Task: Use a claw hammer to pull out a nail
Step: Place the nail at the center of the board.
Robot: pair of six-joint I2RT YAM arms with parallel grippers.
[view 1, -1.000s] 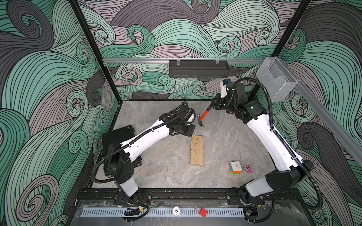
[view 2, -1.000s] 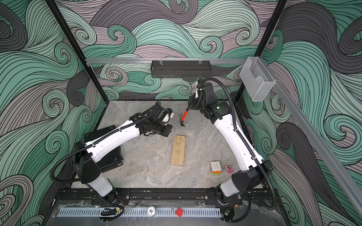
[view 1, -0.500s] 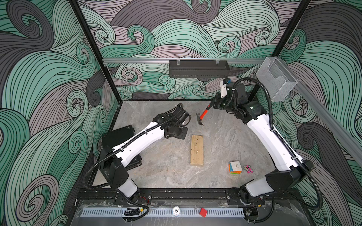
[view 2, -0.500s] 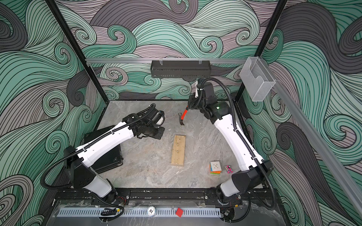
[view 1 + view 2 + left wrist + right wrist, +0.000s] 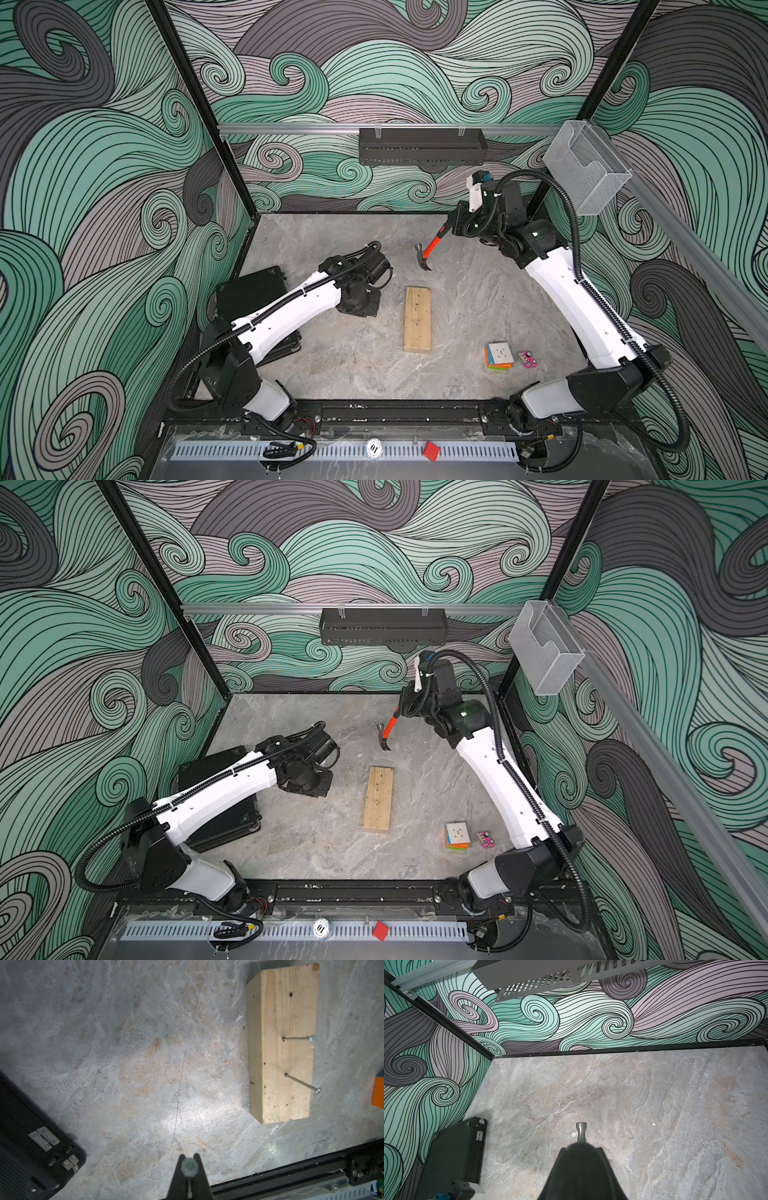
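Closed black case (image 5: 253,291) at nine o'clock of wooden block (image 5: 417,320); right gripper (image 5: 452,225) clamps claw hammer (image 5: 434,245), left gripper (image 5: 189,1157) pinches a nail (image 5: 189,1166).

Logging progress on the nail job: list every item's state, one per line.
Hammer: held in the air by the right gripper.
Left gripper: shut on a loose nail.
Wood block: lying flat, one hole empty.
Two nails: standing out of the block, heads raised.
Black case: closed.
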